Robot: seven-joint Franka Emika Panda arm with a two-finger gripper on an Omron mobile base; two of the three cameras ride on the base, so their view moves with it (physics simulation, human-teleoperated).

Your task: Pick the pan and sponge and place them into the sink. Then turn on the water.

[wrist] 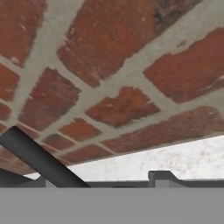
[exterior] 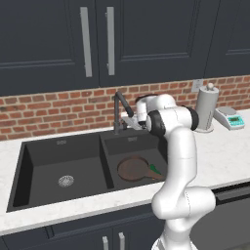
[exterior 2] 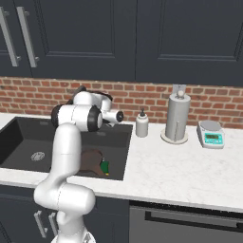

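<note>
We see a home kitchen: black double-basin sink [exterior: 29, 161] in a white marble counter [exterior 2: 190, 171], brick backsplash [exterior: 49, 110], dark cabinets [exterior: 49, 39], paper-towel holder [exterior 2: 177, 116], soap dispenser [exterior 2: 142, 124], kitchen scale [exterior 2: 211, 134].

Close ahead of my hand, a red brick wall [wrist: 113, 65] with pale grey mortar lines takes up most of the picture, its courses running at a slant. Below it lies a strip of white speckled countertop [wrist: 175, 159], meeting the wall's lowest course. A dark, smooth bar [wrist: 39, 159], part of the faucet, crosses the lower left corner diagonally, in front of the bricks.
</note>
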